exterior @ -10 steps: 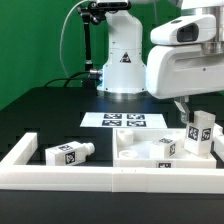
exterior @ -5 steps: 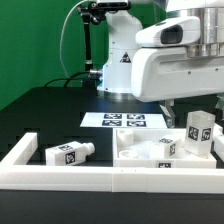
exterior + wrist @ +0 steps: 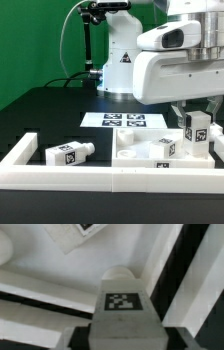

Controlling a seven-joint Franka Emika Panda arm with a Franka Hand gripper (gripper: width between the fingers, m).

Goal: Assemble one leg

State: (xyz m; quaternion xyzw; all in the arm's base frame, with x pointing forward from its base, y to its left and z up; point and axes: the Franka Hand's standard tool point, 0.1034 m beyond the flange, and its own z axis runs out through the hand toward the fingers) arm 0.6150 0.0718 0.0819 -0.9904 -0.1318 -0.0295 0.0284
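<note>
My gripper (image 3: 198,118) is shut on a leg (image 3: 197,134), a chunky white peg with a square tag, and holds it nearly upright over the right corner of the flat white panel (image 3: 143,152). In the wrist view the leg (image 3: 122,300) fills the middle between my dark fingers (image 3: 172,336), with the panel (image 3: 60,263) behind it. I cannot tell whether the leg touches the panel. A second leg (image 3: 68,153) lies on the black table at the exterior view's left. A third leg (image 3: 167,148) lies on the panel.
The marker board (image 3: 124,121) lies behind the panel, in front of the arm's base (image 3: 122,60). A long white rail border (image 3: 100,180) runs along the front and up the exterior view's left side (image 3: 20,152).
The arm's body has swung toward the exterior view's left. The held leg has turned about its upright axis and shifted slightly left. The other legs have not moved.
</note>
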